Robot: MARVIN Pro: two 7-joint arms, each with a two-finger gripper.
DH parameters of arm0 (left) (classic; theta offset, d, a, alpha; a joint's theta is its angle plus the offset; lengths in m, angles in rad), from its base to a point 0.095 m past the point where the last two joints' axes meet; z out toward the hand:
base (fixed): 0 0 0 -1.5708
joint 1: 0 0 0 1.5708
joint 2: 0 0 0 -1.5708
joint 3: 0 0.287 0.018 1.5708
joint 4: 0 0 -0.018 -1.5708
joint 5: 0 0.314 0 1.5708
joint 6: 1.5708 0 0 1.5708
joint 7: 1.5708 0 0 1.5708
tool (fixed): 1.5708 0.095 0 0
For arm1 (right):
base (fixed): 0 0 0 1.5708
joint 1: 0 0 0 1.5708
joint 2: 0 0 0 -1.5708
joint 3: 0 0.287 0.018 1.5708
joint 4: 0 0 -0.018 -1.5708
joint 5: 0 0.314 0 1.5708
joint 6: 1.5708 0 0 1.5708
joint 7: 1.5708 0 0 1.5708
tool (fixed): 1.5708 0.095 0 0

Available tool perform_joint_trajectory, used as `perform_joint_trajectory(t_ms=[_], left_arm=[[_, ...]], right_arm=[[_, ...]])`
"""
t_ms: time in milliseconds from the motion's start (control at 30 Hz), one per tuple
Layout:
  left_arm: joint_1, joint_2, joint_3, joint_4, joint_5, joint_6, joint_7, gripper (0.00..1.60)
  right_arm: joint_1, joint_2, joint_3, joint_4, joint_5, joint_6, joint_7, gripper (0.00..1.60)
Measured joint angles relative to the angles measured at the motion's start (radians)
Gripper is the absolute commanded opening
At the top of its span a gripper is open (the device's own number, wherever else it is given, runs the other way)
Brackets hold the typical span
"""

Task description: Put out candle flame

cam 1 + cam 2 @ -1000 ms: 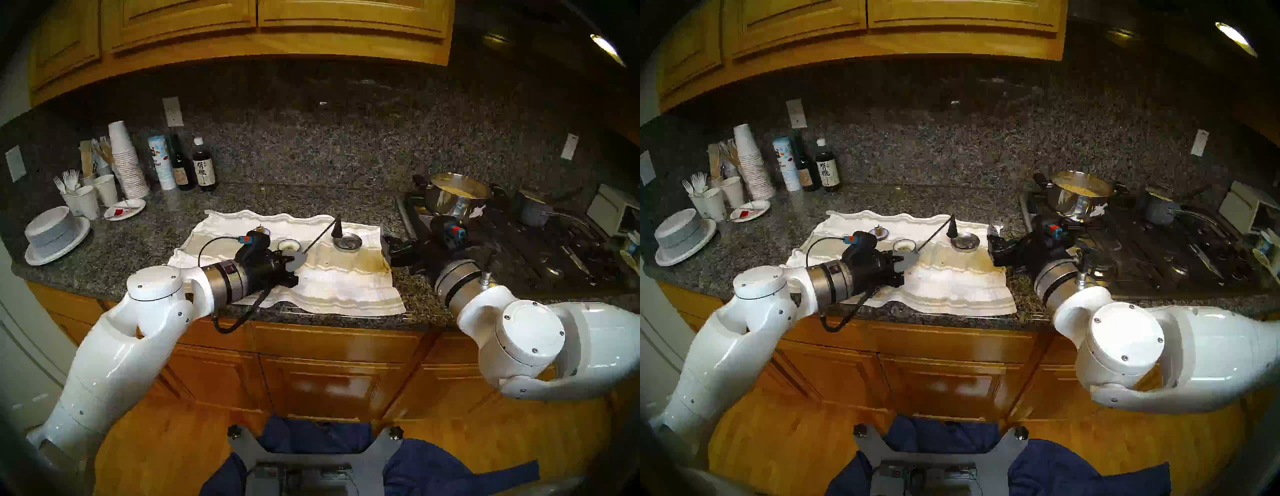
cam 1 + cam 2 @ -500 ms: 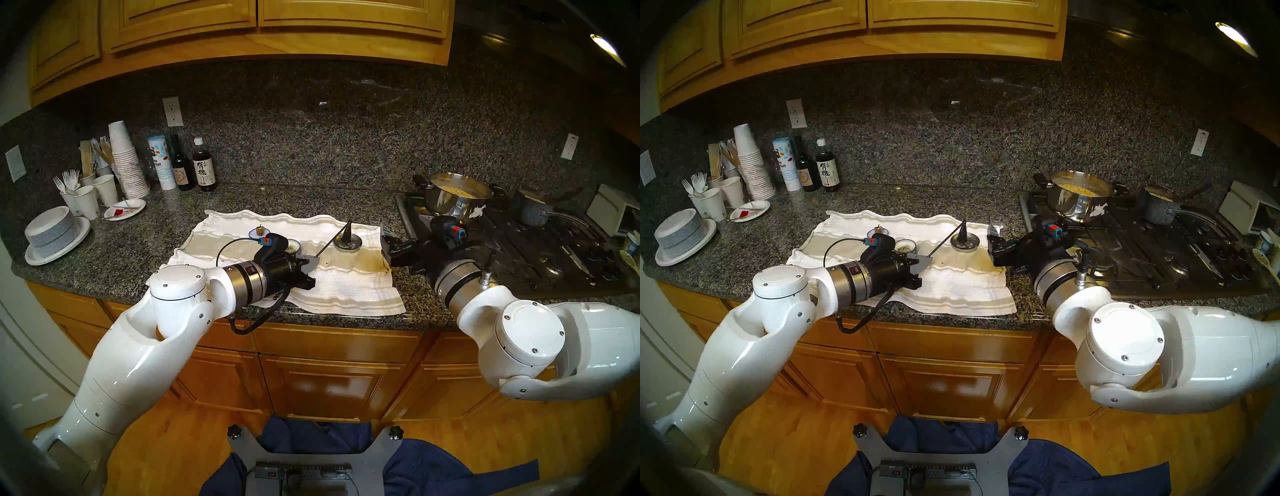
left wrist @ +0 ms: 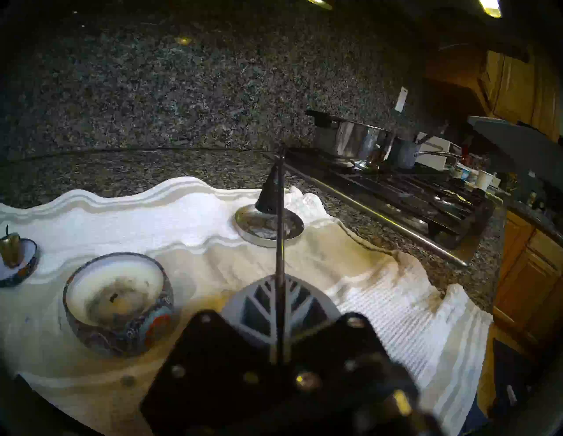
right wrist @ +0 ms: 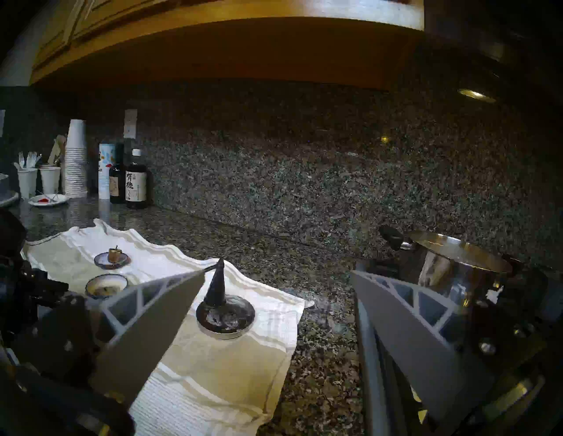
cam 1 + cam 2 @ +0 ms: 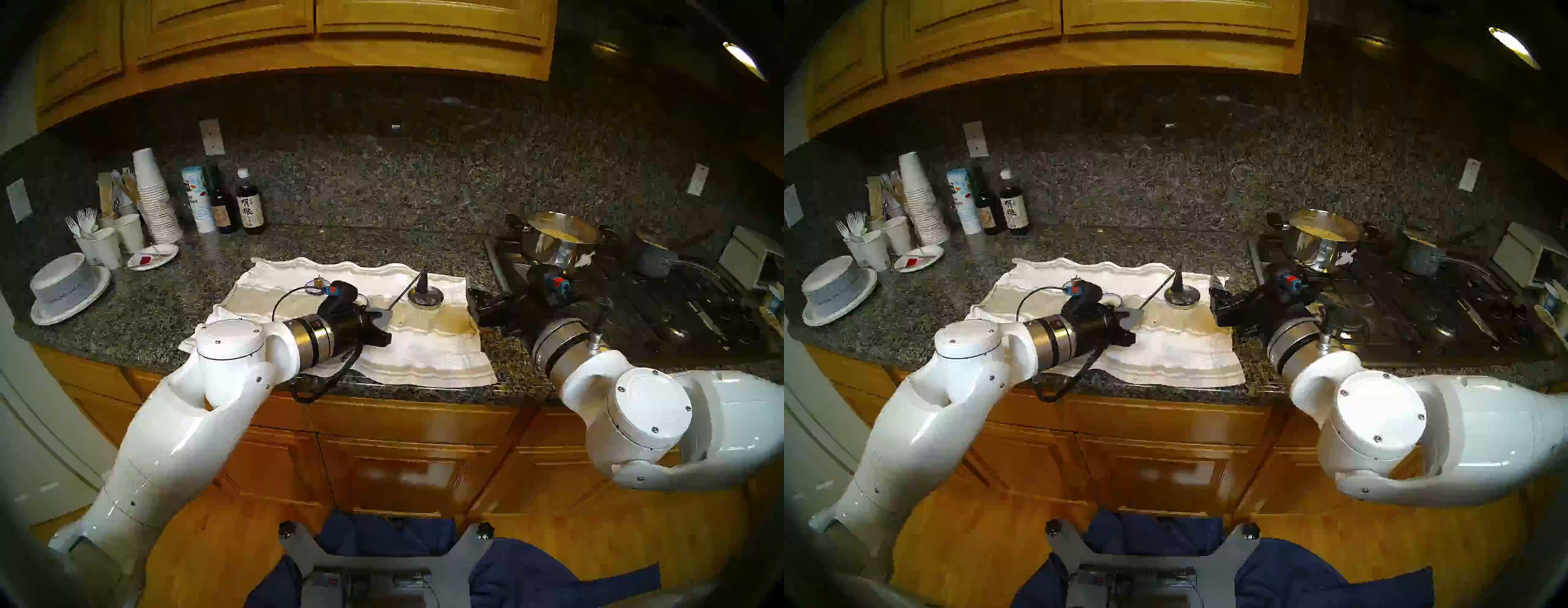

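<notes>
held in the left gripper (image 3: 279, 307): the thin rod of a candle snuffer (image 3: 279, 243), fingers pressed together on it. black cone (image 4: 217, 284) at the rod's far end set down on the metal dish candle (image 4: 225, 316), at the right side of the white towel (image 5: 424, 348). cannot tell whether a flame burns under the cone; none visible anywhere.

probably the snuffing step itself. to do well: keep cone upright and centred over the wick, rim down close to the wax, hold steady long enough to starve the flame, no sideways drag that would shove the dish across the towel or smear wax. then lift straight up. rod long and thin, so small wrist turns swing the cone far; slow moves only.

right gripper (image 4: 277, 307): spread wide, empty, hanging near the towel's right edge, apart from the dish.

counted on the towel: three candles. the metal dish one under the cone; a patterned bowl candle (image 3: 117, 301) near the left gripper, wick dark; a small stub on a saucer (image 4: 114, 255) farther back, unlit as far as visible. one snuffer. one towel.

beyond: two pots on the stove (image 5: 636, 305), the steel pot (image 5: 560, 242) nearest; two dark bottles (image 5: 250, 208) by the wall.
</notes>
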Motion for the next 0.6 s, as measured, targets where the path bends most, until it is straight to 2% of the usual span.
perform_joint_trajectory(t_ms=[567,600], left_arm=[[-0.025,-0.027,0.018,0.037,-0.014,0.037,0.008,0.0],[-0.025,-0.027,0.018,0.037,-0.014,0.037,0.007,0.04]], right_arm=[[0.0,0.0,0.0,0.0,0.0,0.0,0.0,1.6],[0.0,0.0,0.0,0.0,0.0,0.0,0.0,1.6]])
